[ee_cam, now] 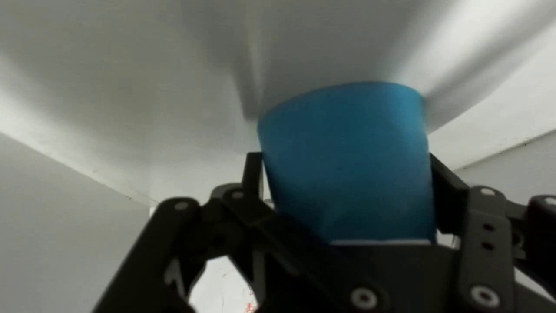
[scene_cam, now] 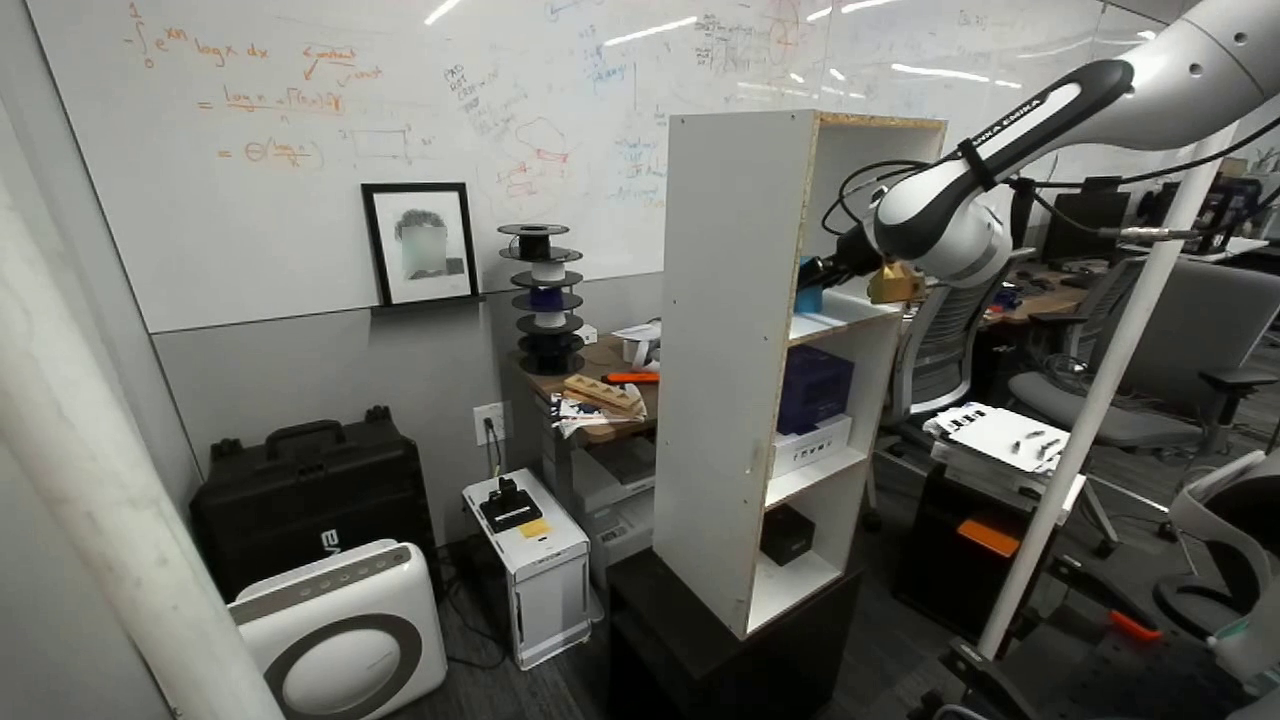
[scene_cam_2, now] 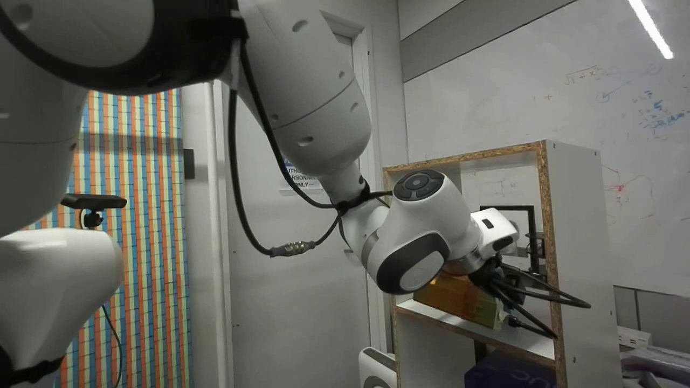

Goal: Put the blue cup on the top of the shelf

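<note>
Hand (ee_cam: 347, 178) around the partly hidden blue cup (ee_cam: 347, 139)

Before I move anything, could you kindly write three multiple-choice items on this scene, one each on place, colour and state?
1. In which compartment of the tall white chipboard shelf is the small blue cup?
A) bottom B) middle C) top

2. What colour is the border of the rectangular framed portrait?
A) orange B) black C) green

3. How does the black two-fingered gripper stand?
A) cup between its jaws B) empty C) around the portrait

1: C, an exterior view shows it in the highest opening.
2: B, plainly black against the whiteboard.
3: A, the wrist view shows fingers flanking the cup.
</note>
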